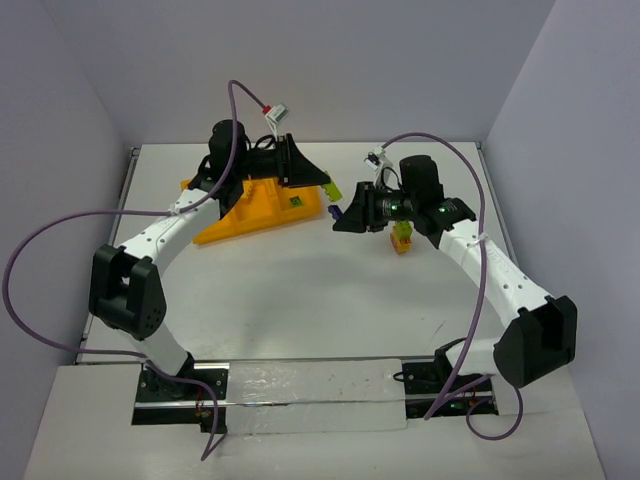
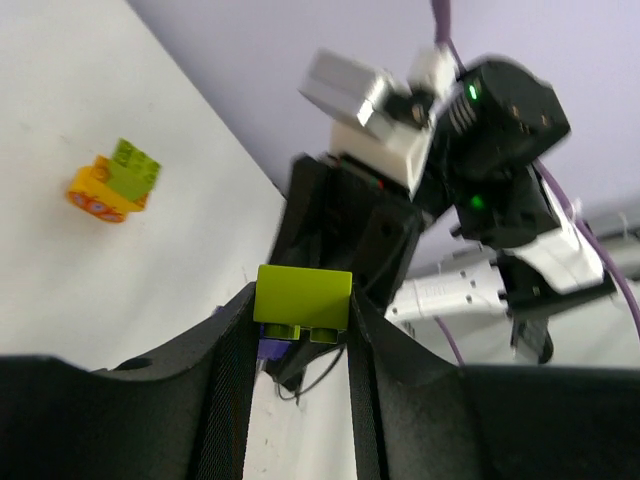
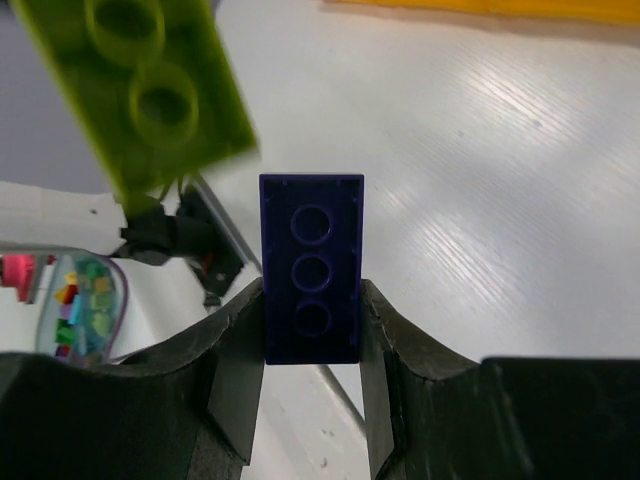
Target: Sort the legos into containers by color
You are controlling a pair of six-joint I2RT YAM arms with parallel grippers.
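**Both grippers have a brick, meeting mid-table**

The lime green brick (image 2: 303, 298) is pinched between the left gripper's (image 1: 326, 188) fingers, jaws clamped on its two sides. Right next to it, the dark purple brick (image 3: 311, 270) is squeezed in the right gripper (image 3: 311, 296), underside holes facing the wrist camera. The two bricks sit just beside each other above the table (image 1: 300, 300); can't really tell if they touch. The orange-yellow tray (image 1: 255, 215) is just left of them, partly hidden under the left arm. On the other side, a small stack, lime green on orange-yellow (image 1: 402, 238), sits on the table near the right wrist.
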